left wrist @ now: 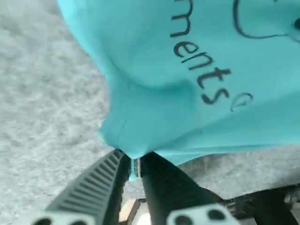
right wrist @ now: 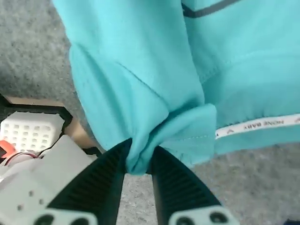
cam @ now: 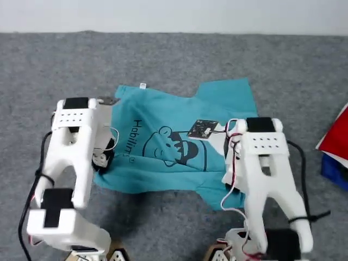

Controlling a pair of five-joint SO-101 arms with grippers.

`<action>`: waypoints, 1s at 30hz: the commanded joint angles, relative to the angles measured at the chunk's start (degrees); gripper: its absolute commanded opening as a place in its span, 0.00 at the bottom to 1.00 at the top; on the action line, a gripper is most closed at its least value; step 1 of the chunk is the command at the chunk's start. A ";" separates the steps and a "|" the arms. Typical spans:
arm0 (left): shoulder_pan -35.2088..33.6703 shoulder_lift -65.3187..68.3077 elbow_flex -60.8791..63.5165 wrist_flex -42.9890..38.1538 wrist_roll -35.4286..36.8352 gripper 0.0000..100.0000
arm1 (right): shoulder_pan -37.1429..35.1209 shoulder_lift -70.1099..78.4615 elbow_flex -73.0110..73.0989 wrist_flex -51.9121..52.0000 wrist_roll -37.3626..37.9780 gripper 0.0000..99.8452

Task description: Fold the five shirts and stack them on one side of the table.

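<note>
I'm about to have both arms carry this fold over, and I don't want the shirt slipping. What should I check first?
1. Left claw shut on an edge of the teal shirt: ok.
2. Right claw shut on the shirt: ok, though it holds a bunched fold.
3. One layer only in each claw: cannot tell.
4. Bare table beyond the shirt to fold onto: ok.
5. Red and blue cloth at the table's edge lies apart from the shirt: ok.
</note>
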 commanded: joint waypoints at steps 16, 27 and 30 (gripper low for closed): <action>-0.44 -19.16 1.63 -6.95 1.14 0.01 | 12.53 -12.35 -0.53 -12.79 -0.88 0.01; 2.81 -8.88 0.92 -28.75 5.10 0.01 | 8.48 -7.60 5.63 -35.30 -4.57 0.01; 4.31 -3.08 -2.68 -26.64 5.10 0.01 | 8.57 -1.98 5.36 -37.58 -4.57 0.01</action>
